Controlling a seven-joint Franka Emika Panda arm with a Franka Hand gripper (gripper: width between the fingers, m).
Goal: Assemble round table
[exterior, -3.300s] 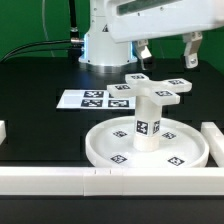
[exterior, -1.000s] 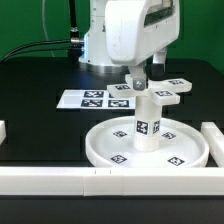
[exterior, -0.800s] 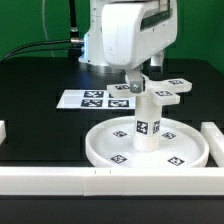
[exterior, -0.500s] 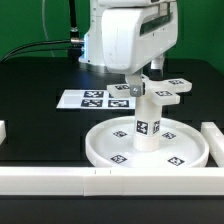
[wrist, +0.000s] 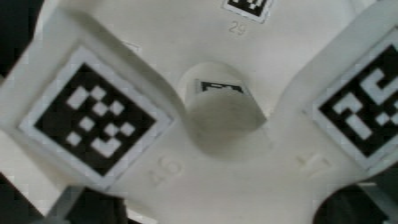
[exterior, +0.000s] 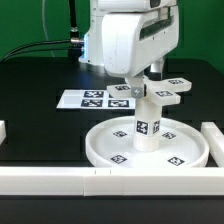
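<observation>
The round disc (exterior: 100,150) lies near the front of the table with the short leg (exterior: 148,120) standing upright in its hub. The cross-shaped foot (exterior: 172,88) sits on top of the leg. My gripper (exterior: 140,88) is low over the foot's middle, fingers pointing down. In the wrist view the foot (wrist: 214,110) fills the picture, the leg below it showing between two tagged arms. The dark fingertips (wrist: 63,200) show far apart at the picture's corners, either side of the foot. The gripper is open and holds nothing.
The marker board (exterior: 90,99) lies behind the disc on the exterior view's left. Long white bars run along the front (exterior: 100,182) and the exterior view's right (exterior: 215,140); a short end shows at the left (exterior: 3,130). The arm's base stands at the back.
The gripper has come down from high above the foot, turned, and moved in over its middle; in the last second it sank a little lower. The parts have not moved.
</observation>
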